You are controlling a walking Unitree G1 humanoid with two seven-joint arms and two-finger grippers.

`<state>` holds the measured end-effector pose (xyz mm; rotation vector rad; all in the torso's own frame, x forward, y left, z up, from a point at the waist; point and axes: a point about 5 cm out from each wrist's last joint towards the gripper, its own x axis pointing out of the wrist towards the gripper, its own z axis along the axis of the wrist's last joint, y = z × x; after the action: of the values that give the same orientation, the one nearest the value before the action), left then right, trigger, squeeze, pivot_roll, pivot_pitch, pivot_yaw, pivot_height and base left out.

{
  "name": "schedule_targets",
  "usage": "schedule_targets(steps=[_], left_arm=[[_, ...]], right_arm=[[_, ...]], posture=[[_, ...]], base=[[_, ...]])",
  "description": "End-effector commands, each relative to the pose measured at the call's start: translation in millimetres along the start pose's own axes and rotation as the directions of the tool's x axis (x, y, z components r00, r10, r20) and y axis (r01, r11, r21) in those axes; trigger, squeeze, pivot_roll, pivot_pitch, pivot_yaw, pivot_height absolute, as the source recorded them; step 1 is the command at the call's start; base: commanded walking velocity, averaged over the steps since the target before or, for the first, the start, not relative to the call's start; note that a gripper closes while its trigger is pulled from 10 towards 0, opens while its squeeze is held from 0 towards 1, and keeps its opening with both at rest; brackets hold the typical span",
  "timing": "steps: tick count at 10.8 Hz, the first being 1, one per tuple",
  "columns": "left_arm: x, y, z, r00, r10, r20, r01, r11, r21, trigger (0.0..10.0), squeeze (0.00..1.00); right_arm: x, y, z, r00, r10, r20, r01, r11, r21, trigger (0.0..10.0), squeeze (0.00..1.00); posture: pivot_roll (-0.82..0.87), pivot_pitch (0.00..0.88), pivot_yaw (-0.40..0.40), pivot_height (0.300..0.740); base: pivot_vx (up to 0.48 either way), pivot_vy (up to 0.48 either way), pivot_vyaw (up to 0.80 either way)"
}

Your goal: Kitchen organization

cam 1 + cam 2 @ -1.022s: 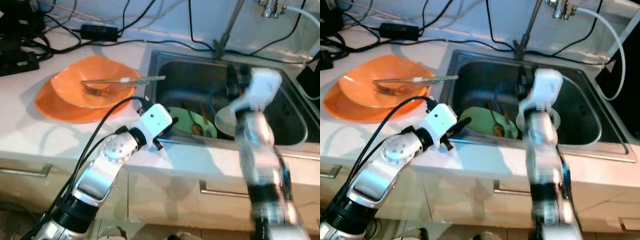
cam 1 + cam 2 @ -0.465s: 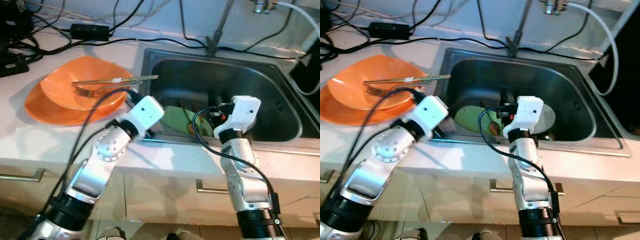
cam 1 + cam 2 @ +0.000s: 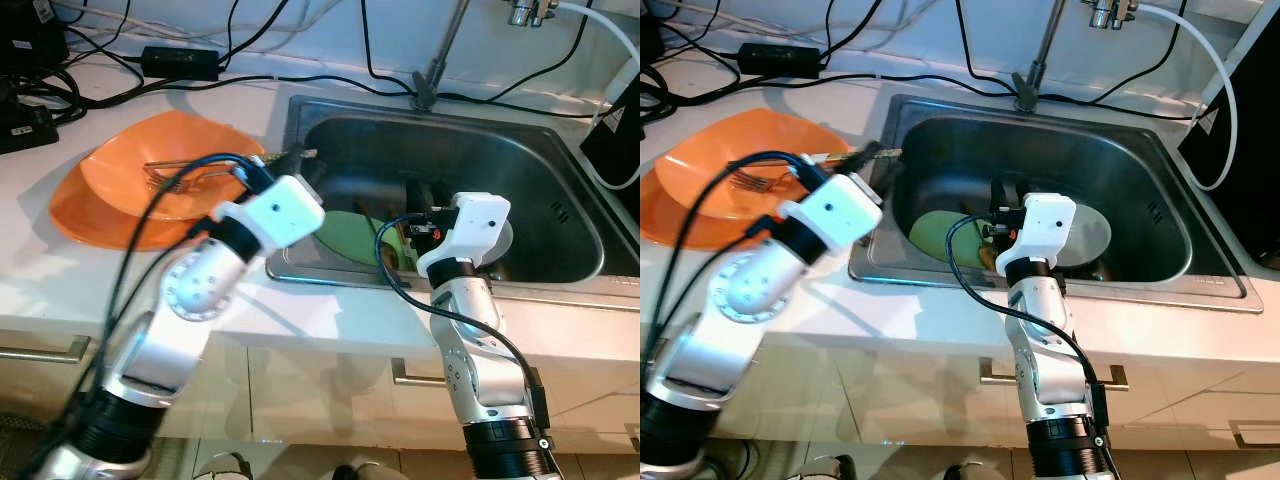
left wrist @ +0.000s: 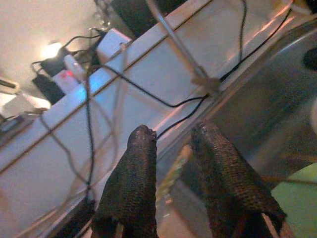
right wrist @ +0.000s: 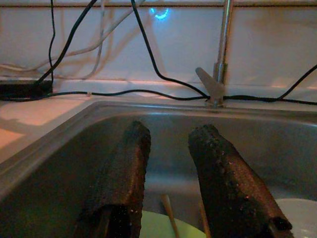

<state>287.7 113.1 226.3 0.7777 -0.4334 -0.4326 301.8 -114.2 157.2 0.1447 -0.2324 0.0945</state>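
Since our left gripper [image 4: 171, 144] swung up toward the utensils [image 3: 285, 156], fingers spread, right gripper [image 5: 171, 144] hovers spread over the sink [image 3: 570, 215]

Left arm swung up toward the sink's left rim; right arm dropped in and settled.

The left gripper [image 3: 878, 158] lifted off the desk's front edge by the green plate [image 3: 345, 236] and moved to the sink's left rim, beside the utensils [image 3: 205, 170] on the orange plates [image 3: 105, 195]. The right gripper [image 3: 1002, 193], raised and blurred a second before, came down into the basin, and hung over the green plate with its fingers [image 5: 220, 173] parted.
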Motion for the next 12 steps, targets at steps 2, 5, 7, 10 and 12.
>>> schedule_targets(steps=[2,5,7,10,12], left_arm=[[1.2,6.5,-5.4,0.999,-0.002,-0.035,0.005,0.997,0.078,10.0,0.0],[4.4,2.4,-14.1,0.996,-0.031,-0.08,0.046,0.981,0.19,10.0,0.0],[7.3,2.5,-15.9,0.995,-0.027,-0.091,0.045,0.977,0.206,10.0,0.0],[15.6,1.5,-22.6,0.99,-0.02,-0.141,0.055,0.967,0.248,10.0,0.0],[20.5,1.4,-27.3,0.986,-0.007,-0.169,0.052,0.964,0.262,10.0,0.0]], right_arm=[[-1.0,-4.8,-4.7,1.0,-0.025,-0.017,0.025,1.0,-0.005,10.0,0.0],[-0.1,-4.5,-5.9,1.0,-0.027,-0.016,0.027,1.0,-0.003,10.0,0.0],[0.6,-3.3,-5.8,1.0,-0.024,-0.013,0.024,1.0,0.0,10.0,0.0],[1.9,-1.9,-6.2,1.0,-0.021,-0.009,0.021,1.0,0.003,10.0,0.0],[1.9,-1.3,-6.5,1.0,-0.021,-0.008,0.021,1.0,0.005,10.0,0.0]], posture=[[-0.03,0.094,-0.124,0.74],[-0.03,0.078,-0.124,0.74],[-0.03,0.072,-0.123,0.74],[-0.02,0.059,-0.121,0.74],[-0.03,0.059,-0.118,0.74]], base=[[0.0,0.0,0.0],[0.0,0.0,0.0],[0.0,0.0,0.0],[0.0,0.0,0.0],[0.0,0.0,0.0]])
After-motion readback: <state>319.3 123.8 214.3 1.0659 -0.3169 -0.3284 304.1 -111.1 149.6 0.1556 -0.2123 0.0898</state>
